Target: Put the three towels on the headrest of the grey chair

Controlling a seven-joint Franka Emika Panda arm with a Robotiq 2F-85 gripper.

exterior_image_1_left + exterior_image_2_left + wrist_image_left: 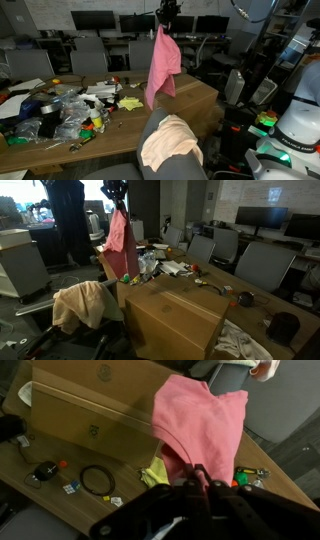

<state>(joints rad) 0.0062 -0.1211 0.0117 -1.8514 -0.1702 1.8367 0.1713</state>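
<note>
One pink towel is gripped by the closed tool and hangs straight below it; one more towel, a peach one, is draped over the headrest, well below the tool.

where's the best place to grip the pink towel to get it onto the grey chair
A bunched top edge, taken from above, as the gripper has it. The pink towel is limp and hangs down below the shut jaws, so its free lower end can drape over the grey chair.
</note>
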